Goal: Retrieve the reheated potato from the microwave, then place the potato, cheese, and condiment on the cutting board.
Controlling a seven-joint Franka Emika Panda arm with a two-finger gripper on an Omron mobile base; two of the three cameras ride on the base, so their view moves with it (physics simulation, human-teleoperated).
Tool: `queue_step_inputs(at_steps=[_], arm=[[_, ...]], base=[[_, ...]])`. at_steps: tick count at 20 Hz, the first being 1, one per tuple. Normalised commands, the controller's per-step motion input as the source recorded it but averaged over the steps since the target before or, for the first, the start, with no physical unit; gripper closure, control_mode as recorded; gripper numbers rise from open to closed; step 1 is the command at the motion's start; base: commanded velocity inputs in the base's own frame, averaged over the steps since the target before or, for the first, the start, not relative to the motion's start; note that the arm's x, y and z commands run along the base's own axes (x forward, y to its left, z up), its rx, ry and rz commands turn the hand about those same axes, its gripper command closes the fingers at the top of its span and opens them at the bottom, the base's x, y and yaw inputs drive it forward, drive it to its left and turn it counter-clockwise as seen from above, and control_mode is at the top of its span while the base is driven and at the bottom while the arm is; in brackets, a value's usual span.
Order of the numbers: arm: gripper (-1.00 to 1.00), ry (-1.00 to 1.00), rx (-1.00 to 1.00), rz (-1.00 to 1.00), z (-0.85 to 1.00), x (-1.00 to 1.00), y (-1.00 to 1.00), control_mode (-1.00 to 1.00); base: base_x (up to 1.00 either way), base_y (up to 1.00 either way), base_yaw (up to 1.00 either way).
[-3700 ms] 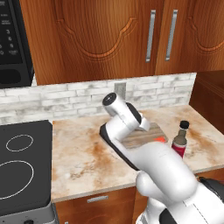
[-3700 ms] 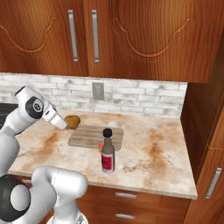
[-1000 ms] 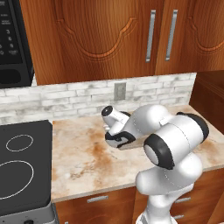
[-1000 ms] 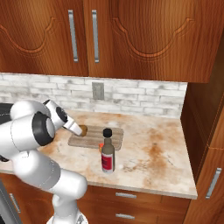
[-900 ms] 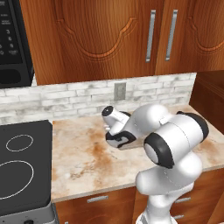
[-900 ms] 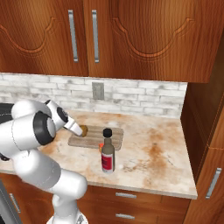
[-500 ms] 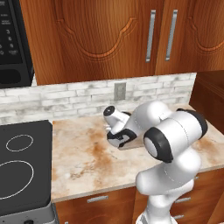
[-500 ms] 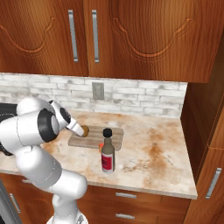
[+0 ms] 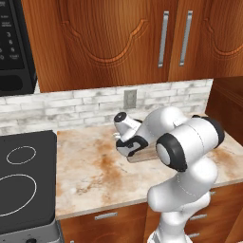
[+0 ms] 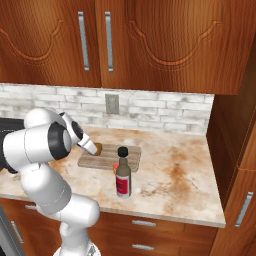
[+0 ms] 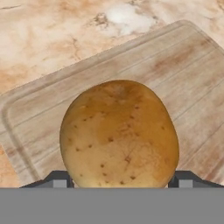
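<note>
The golden-brown potato (image 11: 119,133) sits between my gripper's (image 11: 120,180) two dark fingertips, which press on its sides, so the gripper is shut on it. It hovers just over, or rests on, the left end of the pale wooden cutting board (image 11: 192,78); I cannot tell which. From the right base view the potato (image 10: 98,148) shows at the gripper (image 10: 92,147) above the board (image 10: 125,157). The condiment (image 10: 123,172) bottle stands upright just in front of the board. The black microwave (image 9: 14,42) hangs at the upper left. The cheese is partly hidden behind the bottle.
A black cooktop (image 9: 23,180) lies to the left on the marble counter (image 9: 90,175). A brick backsplash with an outlet (image 9: 129,98) runs behind, under wooden cabinets (image 9: 142,42). A tall cabinet side (image 10: 235,125) bounds the counter on the right.
Over the last few seconds the arm has folded down and brought the potato low over the board's left end. In the last second the hand only crept slightly right.
</note>
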Motion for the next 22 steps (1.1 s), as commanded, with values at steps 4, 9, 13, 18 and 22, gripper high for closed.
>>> queue_step_inputs(at_steps=[4, 9, 13, 18, 22], arm=[[-1.00, 0.00, 0.01, 0.00, -0.25, -0.12, -0.03, -1.00], [-1.00, -0.01, 0.00, -0.01, -0.08, -0.16, -0.02, -1.00], [-1.00, 0.00, 0.02, -0.05, 0.00, -0.07, 0.00, -1.00], [-1.00, 0.04, 0.03, -0.05, 0.02, -0.10, 0.00, -1.00], [-1.00, 0.04, 0.01, -0.02, 0.11, -0.13, 0.01, -1.00]], base=[[0.00, 0.00, 0.00], [0.00, 0.00, 0.00], [0.00, 0.00, 0.00], [0.00, 0.00, 0.00], [0.00, 0.00, 0.00]])
